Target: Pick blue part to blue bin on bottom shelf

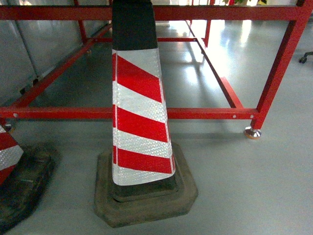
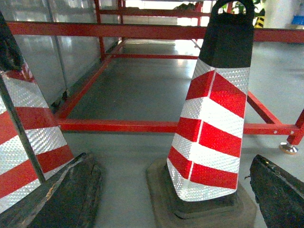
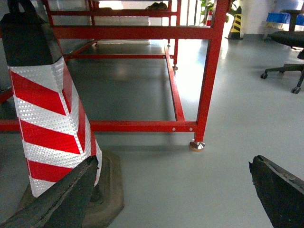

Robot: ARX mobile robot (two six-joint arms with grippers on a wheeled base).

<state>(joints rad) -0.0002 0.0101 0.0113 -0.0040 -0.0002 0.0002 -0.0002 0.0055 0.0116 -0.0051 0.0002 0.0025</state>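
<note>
Blue part: not in any view, so you can't tell which way it lies from either end effector, nor its long axis.
Blue bin / bottom shelf: also not visible; no steel rack w/ rollers in sight.
Nearer arm: can't judge, no target to measure against.
Left end effector (image 2: 166, 190): 2 dark fingers at frame's lower corners, spread wide, holding nothing.
Right end effector (image 3: 171, 190): same, wide apart, empty.
Blocker: striped traffic cone (image 1: 139, 107) stands upright right ahead of you on its rubber base.
2nd cone (image 1: 7, 152): low at head view's left edge.
Behind: red steel frame (image 1: 205, 113), low rail across, grey floor (image 1: 244, 186) beyond.
Far right: office chair (image 3: 285, 57), well apart.
Next, IMO: steer round the cone 1st, then look for the shelf.
</note>
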